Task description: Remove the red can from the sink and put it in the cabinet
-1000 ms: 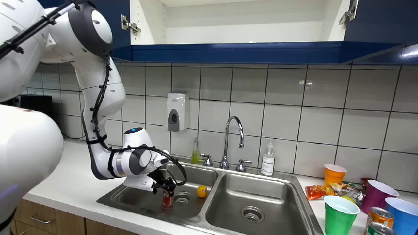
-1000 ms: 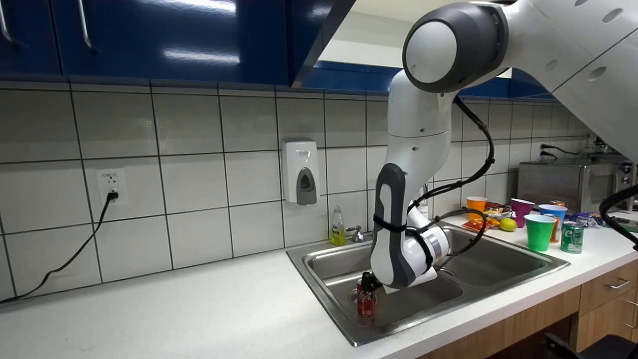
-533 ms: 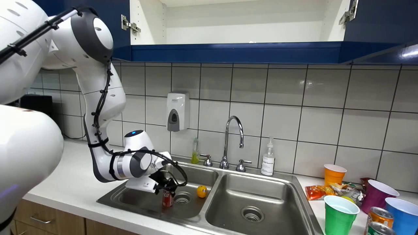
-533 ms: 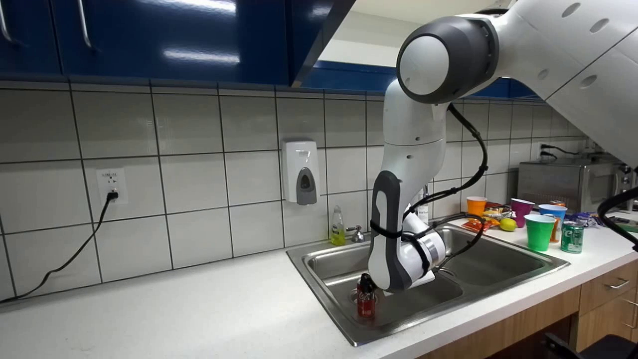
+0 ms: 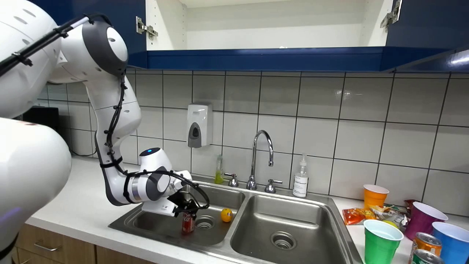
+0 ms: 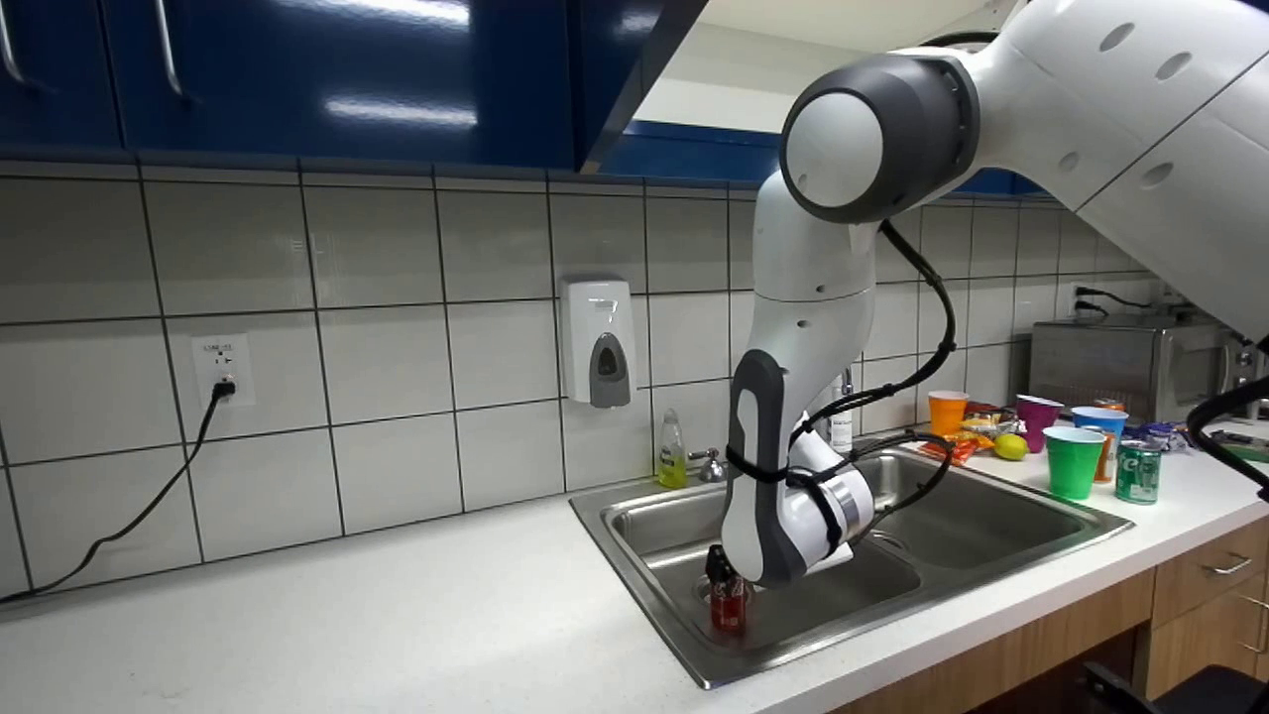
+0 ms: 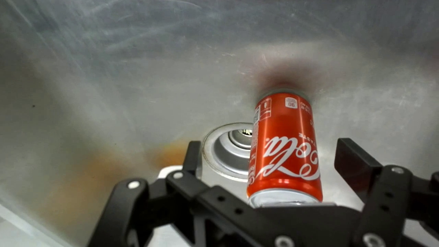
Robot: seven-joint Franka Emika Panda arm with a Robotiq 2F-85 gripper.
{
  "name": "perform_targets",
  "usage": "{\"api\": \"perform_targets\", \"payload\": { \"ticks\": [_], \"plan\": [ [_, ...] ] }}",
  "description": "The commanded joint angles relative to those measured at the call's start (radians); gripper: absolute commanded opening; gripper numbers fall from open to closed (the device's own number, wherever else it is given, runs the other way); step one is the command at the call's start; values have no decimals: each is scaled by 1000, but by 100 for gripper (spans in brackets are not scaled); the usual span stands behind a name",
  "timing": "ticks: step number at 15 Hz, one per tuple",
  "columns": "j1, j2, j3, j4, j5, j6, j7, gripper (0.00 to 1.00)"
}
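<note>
Reading "Cola" and "TASTE", red can (image 7: 284,144) upright in sink (image 7: 144,72), gripper (image 7: 272,156) spread apart

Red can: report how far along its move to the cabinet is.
Already done: the cabinet stands open, and the claw is at the red can. In hand: the grasp, not yet made; the wrist view shows open jaws with gaps on both sides of the can. Left: closing on it, lifting it from the sink, where it stands upright beside a drain, and placing it in the cabinet.
</note>
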Motion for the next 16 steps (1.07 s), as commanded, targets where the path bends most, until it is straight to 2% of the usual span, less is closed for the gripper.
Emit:
{"api": "perform_targets", "payload": {
  "ticks": [1,16],
  "plan": [
    [-6,28,16,30,36,20,-39,100],
    [10,135,2,142,60,11,-32,100]
  ]
}}
